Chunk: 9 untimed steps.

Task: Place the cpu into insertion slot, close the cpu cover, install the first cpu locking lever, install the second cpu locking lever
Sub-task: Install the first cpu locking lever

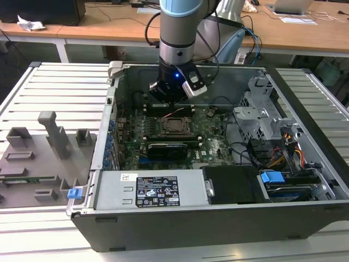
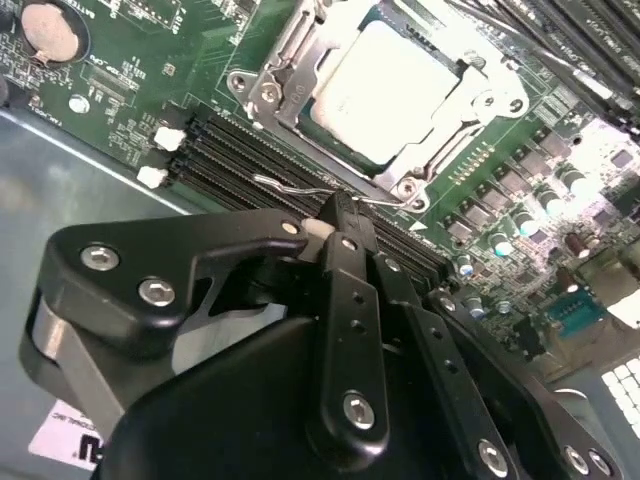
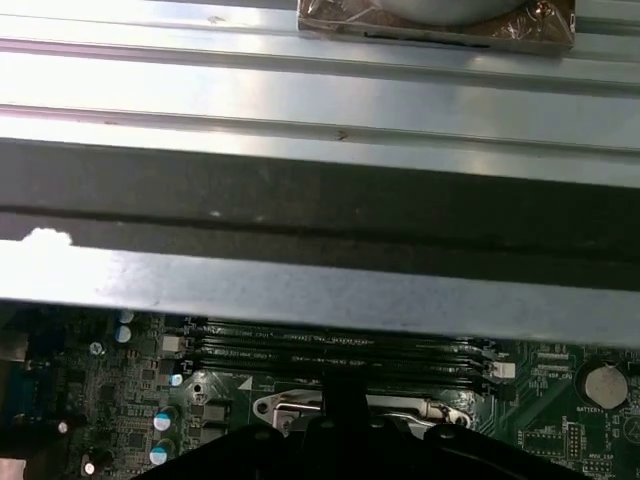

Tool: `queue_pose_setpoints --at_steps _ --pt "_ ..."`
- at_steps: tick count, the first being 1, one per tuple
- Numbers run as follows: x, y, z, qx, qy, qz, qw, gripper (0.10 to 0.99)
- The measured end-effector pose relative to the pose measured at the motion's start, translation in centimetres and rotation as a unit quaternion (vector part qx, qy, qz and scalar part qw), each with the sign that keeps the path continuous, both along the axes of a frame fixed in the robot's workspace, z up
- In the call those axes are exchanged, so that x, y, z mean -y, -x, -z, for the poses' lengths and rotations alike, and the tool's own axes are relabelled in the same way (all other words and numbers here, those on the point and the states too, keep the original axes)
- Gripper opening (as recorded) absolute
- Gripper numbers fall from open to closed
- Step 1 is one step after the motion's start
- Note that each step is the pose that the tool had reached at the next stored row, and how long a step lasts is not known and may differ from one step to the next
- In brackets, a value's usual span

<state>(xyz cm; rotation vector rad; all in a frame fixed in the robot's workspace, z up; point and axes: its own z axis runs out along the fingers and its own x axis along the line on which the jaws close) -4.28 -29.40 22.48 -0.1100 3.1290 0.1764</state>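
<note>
Silver cpu is sitting in the socket under the closed cpu cover | black gripper is clenching, fingertips touching a thin wire locking lever just beside the socket.

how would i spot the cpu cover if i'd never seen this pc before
Look inside the open computer case at the green motherboard; near its middle sits the square socket. The cpu cover is the thin silver metal frame lying flat around the pale cpu, unlike the long black memory slots beside it.
</note>
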Motion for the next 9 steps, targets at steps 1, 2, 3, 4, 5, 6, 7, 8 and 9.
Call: queue_pose_setpoints --at_steps 1,2,3,4,5,6,7,8,9 --pt "-0.16 -0.17 0.11 0.0001 -0.0001 0.000 1.0000 0.106" --pt "-0.29 -0.39 0.16 0.0001 0.0000 0.000 1.0000 0.106" --pt "-0.33 -0.57 0.18 0.0000 0.0000 0.000 1.0000 0.106" --pt "-0.33 -0.76 0.22 0.0001 0.0000 0.000 1.0000 0.106" --pt "-0.33 -0.94 0.26 0.0001 0.0001 0.000 1.0000 0.106" --pt "-0.33 -1.07 0.29 0.0000 0.0002 0.001 1.0000 0.106" --pt "-0.33 -1.16 0.32 0.0000 0.0002 0.001 1.0000 0.106" --pt "-0.33 -1.41 0.37 0.0000 0.0002 0.002 1.0000 0.106" --pt "-0.33 -1.55 0.41 0.0001 0.0002 0.002 1.0000 0.106"
